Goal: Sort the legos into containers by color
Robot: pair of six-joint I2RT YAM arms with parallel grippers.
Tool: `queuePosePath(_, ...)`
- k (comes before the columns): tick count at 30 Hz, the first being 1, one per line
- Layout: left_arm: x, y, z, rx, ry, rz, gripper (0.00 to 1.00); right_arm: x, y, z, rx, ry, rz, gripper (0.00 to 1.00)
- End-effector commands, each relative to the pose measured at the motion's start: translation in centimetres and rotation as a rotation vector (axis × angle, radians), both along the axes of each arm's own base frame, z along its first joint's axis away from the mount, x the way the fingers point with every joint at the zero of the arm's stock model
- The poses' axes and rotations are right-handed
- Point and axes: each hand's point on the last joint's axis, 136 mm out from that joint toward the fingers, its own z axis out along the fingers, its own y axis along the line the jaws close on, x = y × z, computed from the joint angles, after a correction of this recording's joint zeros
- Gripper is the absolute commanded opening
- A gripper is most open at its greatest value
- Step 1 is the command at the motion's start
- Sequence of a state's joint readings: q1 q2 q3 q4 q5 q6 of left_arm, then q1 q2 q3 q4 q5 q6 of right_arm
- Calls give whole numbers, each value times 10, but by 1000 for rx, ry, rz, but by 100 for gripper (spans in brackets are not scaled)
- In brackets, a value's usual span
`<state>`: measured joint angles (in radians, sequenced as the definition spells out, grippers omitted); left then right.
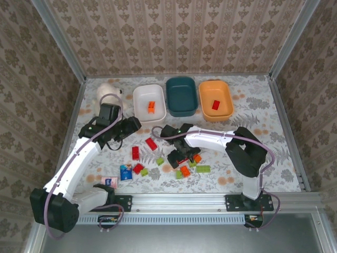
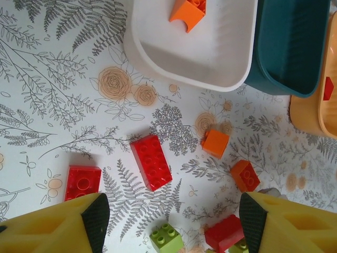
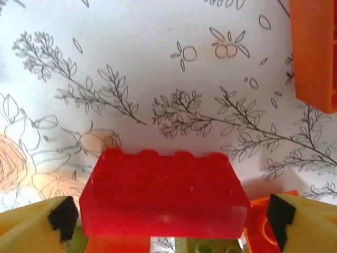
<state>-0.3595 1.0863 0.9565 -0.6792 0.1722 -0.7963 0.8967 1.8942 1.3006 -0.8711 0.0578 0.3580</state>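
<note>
Legos (image 1: 151, 143) in red, orange and lime green lie scattered across the middle of the bench (image 1: 263, 121), on the near side of three tubs lined up along the far edge. The white tub (image 1: 143, 97) holds an orange brick (image 1: 151, 107), the teal tub (image 1: 181, 97) looks empty, and the orange tub (image 1: 224, 94) holds a stowed red brick (image 1: 215, 105). Our right pincer (image 3: 169, 219) is down in the thickest cluster, jaws spread wide on either side of a loose red brick (image 3: 163, 184). We see a little gap at each pad, so nothing is gripped yet. Our left pincer (image 2: 174, 216) hangs open and empty above the bricks further left. The trouble we foresee is crowding. An orange neighbour (image 3: 256, 226) sits between the red brick and the right pad, so closing could catch it, drag it along or twist the red brick loose. We also judge that red belongs in the orange tub, which makes a colour mix-up easy.
</note>
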Motion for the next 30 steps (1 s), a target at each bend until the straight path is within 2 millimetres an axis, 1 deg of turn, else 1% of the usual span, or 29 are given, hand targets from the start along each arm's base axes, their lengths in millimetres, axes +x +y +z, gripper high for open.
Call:
queuePosePath(1,-4,-1,-3,-9,15,12,69,9,1,-6,-22,-13,6,91)
queuePosePath(8,-3,-7,-4,-7,14,-4,69,11,4,-6,-7,-3,1,78)
queuePosePath(10,-3,-9,-5,-7,16,-8,68,11,4,-5,-5,-5,-3,73)
queuePosePath(12,-4,-12,-5,-5,15,-21,68,11,4,0,4,-12,-5,67)
queuePosePath(13,-5,-13,-5,-3,14,-28,68,13,5,5,16,-23,-8,64)
queuePosePath(15,-6,-16,-6,2,15,-42,68,16,4,18,36,-42,-19,62)
queuePosePath(18,-9,-22,-4,7,8,-71,68,27,-4,46,72,-87,-69,62)
queuePosePath(20,-10,-27,-1,12,-4,-96,69,42,-17,72,109,-130,-127,62)
queuePosePath(21,-12,-34,1,12,-11,-119,69,49,-25,83,119,-154,-153,61)
queuePosePath(23,-13,-44,3,9,-28,-154,69,72,-50,106,142,-210,-240,60)
queuePosePath(25,-11,-54,4,2,-42,-183,69,96,-78,119,158,-250,-337,59)
queuePosePath(27,-9,-64,4,-4,-54,-210,69,122,-106,124,160,-277,-428,59)
queuePosePath(29,-6,-74,5,-7,-63,-236,69,147,-132,120,145,-280,-509,59)
queuePosePath(30,-5,-79,6,-5,-68,-252,69,157,-141,116,139,-276,-540,59)
